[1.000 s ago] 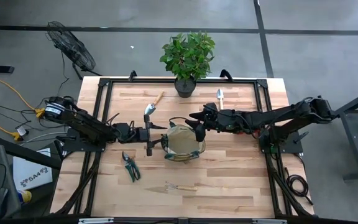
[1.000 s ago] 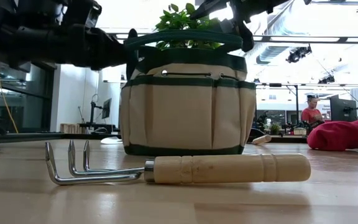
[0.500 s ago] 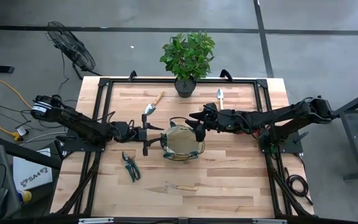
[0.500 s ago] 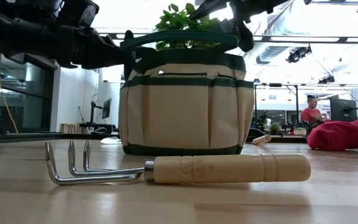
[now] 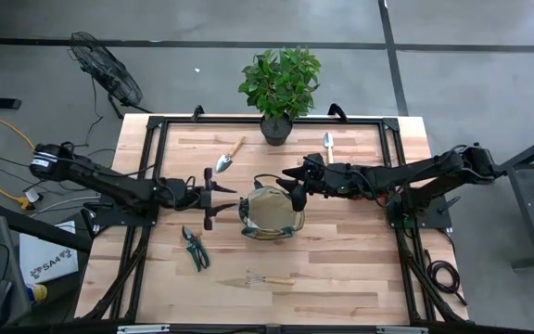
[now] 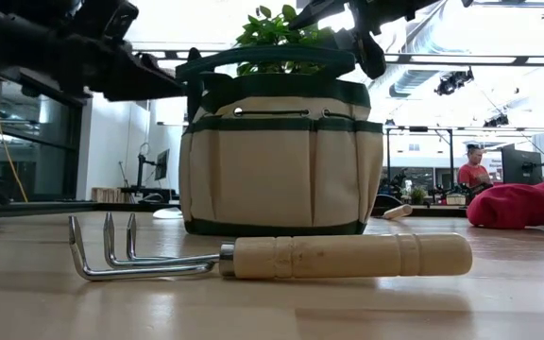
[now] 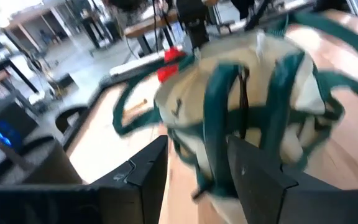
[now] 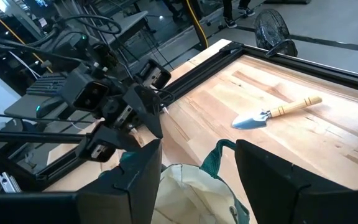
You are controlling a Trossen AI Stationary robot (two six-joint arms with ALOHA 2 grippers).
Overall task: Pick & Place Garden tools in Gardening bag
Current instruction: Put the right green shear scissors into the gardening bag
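Note:
The tan gardening bag point(image 5: 272, 211) with green trim stands upright on its base mid-table, and also shows in the low view point(image 6: 281, 170). My left gripper point(image 5: 228, 199) is open at the bag's left side. In its wrist view point(image 7: 197, 180) its fingers stand just short of a green strap point(image 7: 213, 124). My right gripper point(image 5: 295, 193) is open above the bag's far right rim. The bag's mouth point(image 8: 185, 186) lies below its fingers. The hand fork point(image 6: 272, 257), pruning shears point(image 5: 193, 249) and two trowels point(image 5: 226, 158) point(image 5: 327, 144) lie flat on the table. My left gripper has its two fingers level, coming from the table's left, with the bag's green strap point(image 7: 209, 155) just beyond their tips; I cannot tell whether either finger touches it. My right gripper hangs over the bag's rim point(image 8: 219, 152); I cannot tell whether it touches the bag.
The potted plant point(image 5: 281, 83) stands at the table's far edge. A black frame point(image 5: 156, 130) runs around the tabletop. A person point(image 6: 472, 170) is in the room behind. Open wood lies at the near right point(image 5: 360, 269).
My left gripper has drawn back toward the table's left edge, staying open. The bag has shifted a little toward the left with it. My right gripper has kept still.

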